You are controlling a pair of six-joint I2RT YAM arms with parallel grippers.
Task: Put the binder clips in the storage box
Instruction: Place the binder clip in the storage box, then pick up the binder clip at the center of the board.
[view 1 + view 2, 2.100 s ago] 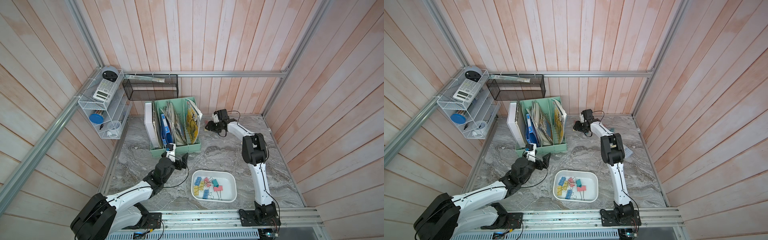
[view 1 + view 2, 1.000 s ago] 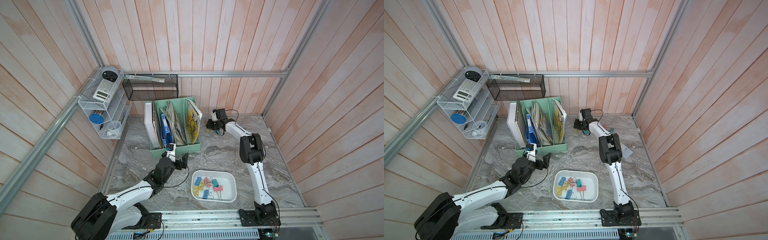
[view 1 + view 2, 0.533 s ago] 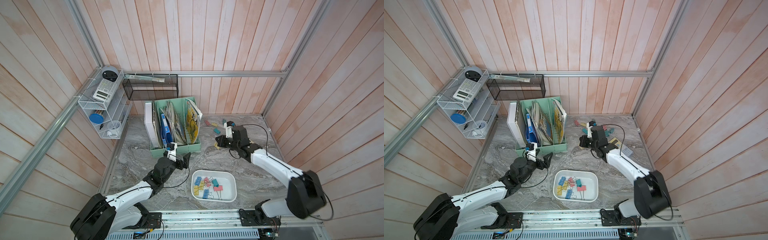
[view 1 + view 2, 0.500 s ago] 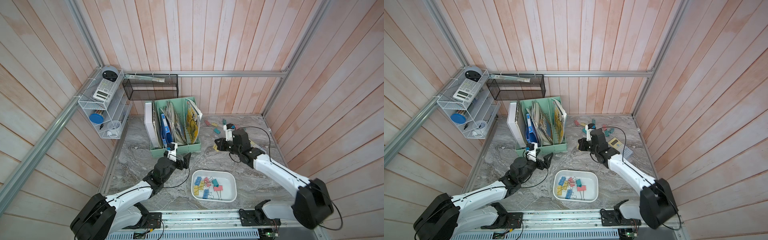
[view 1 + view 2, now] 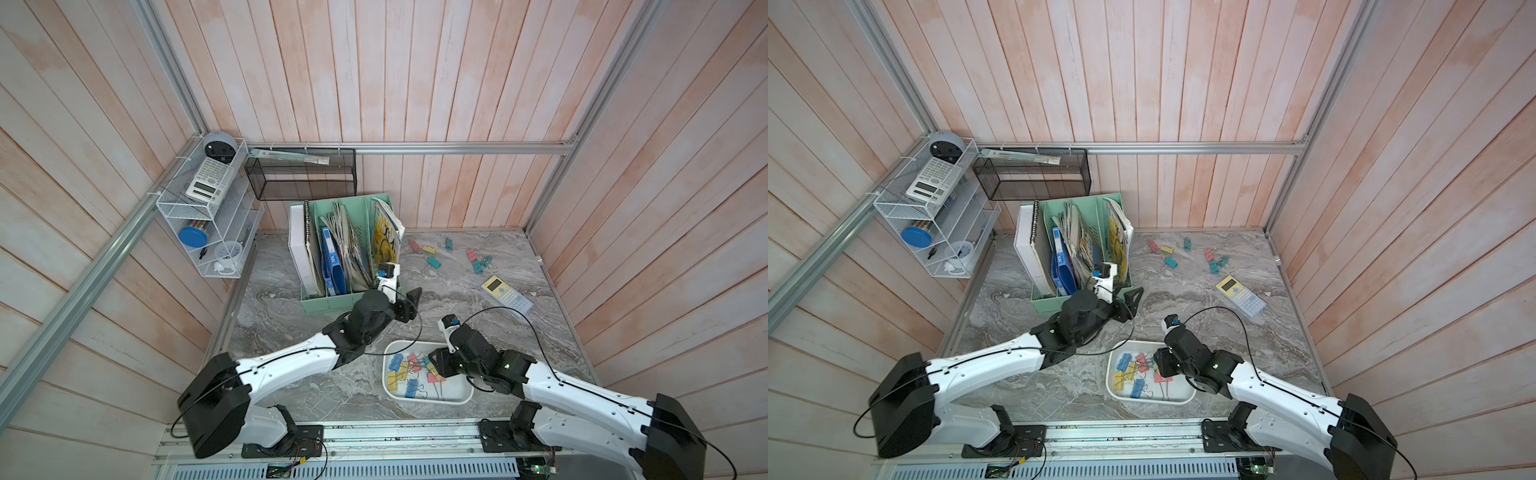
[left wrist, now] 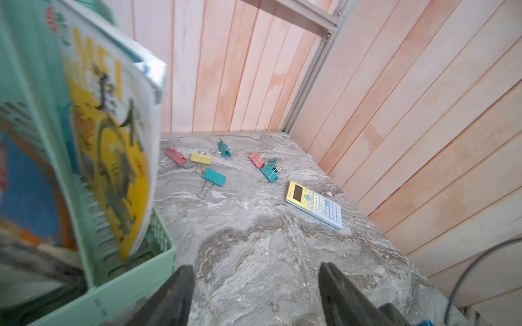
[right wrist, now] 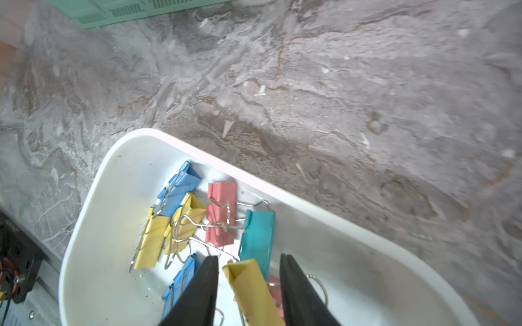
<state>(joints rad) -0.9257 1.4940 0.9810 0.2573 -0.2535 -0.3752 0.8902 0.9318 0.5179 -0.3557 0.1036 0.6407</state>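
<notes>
Near the front of the tabletop (image 5: 282,328), a little right of centre, sits the storage box (image 5: 451,388), white and shallow, with a heap of binder clips (image 5: 401,376) in its left half: blue, yellow, pink and teal, their wire handles tangled together. The right pincer (image 7: 249,257) hangs low over that heap with its two black fingers (image 7: 200,290) spread; a yellow clip (image 7: 251,288) sits tilted between them, a thin gap showing on either side, so nothing is pinched. Close beside it in the heap lie a teal clip (image 7: 258,237) and a pink clip (image 7: 221,211), side by side. The left pincer (image 6: 255,266) hovers over bare marble just right of the mint-green file holder (image 5: 332,302), by the holder's near right corner, its fingers set wide apart and nothing between them. Loose clips (image 6: 214,177) are scattered well apart from the box at the far right of the tabletop: a pink, a yellow and two teal ones in one group, then another pink with a small teal cluster further right. A yellow-and-blue calculator (image 6: 313,204) lies flat between those and the box, nearer the right wall
</notes>
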